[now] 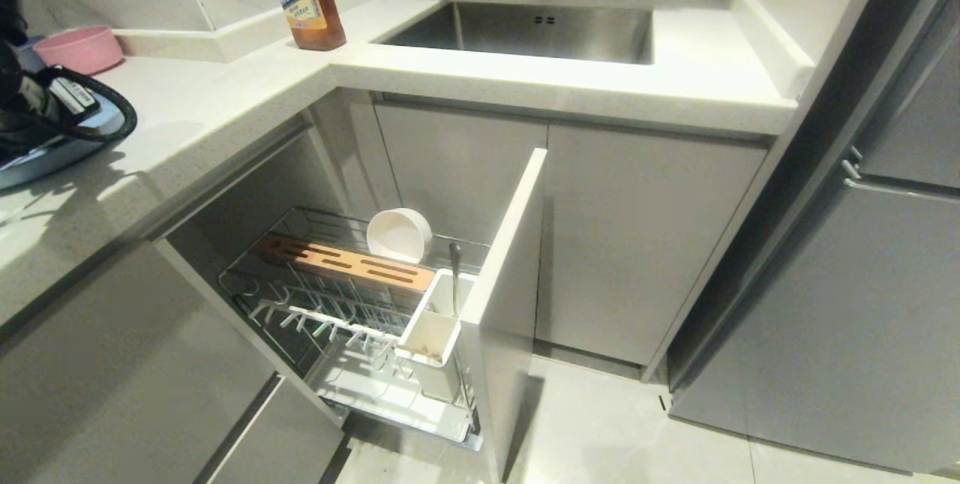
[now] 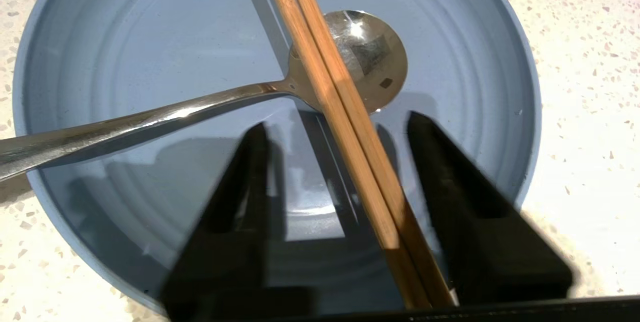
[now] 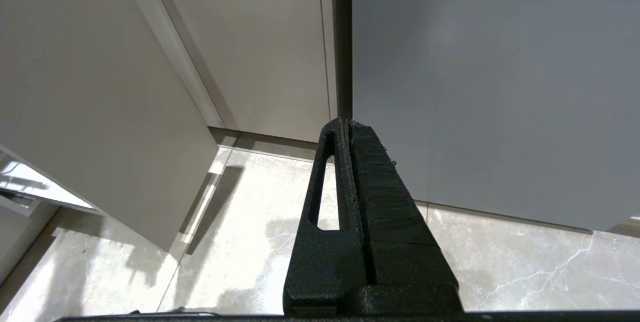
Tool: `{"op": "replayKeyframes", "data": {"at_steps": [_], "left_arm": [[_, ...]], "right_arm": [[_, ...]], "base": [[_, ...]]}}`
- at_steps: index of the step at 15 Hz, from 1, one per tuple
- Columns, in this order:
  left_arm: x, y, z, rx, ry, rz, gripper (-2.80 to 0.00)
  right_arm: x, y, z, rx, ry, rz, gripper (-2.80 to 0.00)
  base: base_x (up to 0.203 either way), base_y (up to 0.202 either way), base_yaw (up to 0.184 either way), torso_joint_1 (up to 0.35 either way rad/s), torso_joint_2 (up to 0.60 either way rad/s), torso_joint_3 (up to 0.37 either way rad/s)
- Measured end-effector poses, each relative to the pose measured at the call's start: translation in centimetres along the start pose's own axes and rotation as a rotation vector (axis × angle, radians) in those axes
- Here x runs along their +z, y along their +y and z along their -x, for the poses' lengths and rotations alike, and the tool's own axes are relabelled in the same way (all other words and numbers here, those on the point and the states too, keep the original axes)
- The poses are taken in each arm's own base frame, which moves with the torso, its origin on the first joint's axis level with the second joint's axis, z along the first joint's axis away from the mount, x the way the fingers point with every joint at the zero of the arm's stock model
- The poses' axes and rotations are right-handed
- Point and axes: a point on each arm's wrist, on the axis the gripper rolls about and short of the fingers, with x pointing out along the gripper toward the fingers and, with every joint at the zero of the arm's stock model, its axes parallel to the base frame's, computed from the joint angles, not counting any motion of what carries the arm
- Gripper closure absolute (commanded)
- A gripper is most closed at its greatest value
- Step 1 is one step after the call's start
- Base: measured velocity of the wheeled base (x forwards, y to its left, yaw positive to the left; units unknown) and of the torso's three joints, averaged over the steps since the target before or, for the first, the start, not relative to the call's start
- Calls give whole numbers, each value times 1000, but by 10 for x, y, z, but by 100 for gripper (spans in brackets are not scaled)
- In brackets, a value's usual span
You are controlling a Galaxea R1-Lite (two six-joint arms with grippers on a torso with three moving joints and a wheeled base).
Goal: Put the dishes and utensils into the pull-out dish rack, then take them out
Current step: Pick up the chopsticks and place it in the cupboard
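Left gripper [image 2: 337,127] jaws apart, straddling chopsticks [image 2: 345,127] inside the plate [image 2: 125,37] rim.

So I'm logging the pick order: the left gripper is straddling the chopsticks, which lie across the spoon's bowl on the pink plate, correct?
One slip: the plate is light blue, not pink, as the left wrist view shows. The left gripper does straddle the chopsticks, which cross the spoon bowl.
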Motion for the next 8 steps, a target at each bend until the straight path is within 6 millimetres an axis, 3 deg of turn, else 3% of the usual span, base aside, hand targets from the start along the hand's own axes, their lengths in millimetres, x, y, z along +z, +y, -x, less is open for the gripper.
{"op": "replayKeyframes", "data": {"at_steps": [8], "left_arm": [[3,1,5,-4,-10,7,0]], "right_arm": [[0,0,0,0,0,0,0]], "base": [[0,0,0,0,0,0]]}}
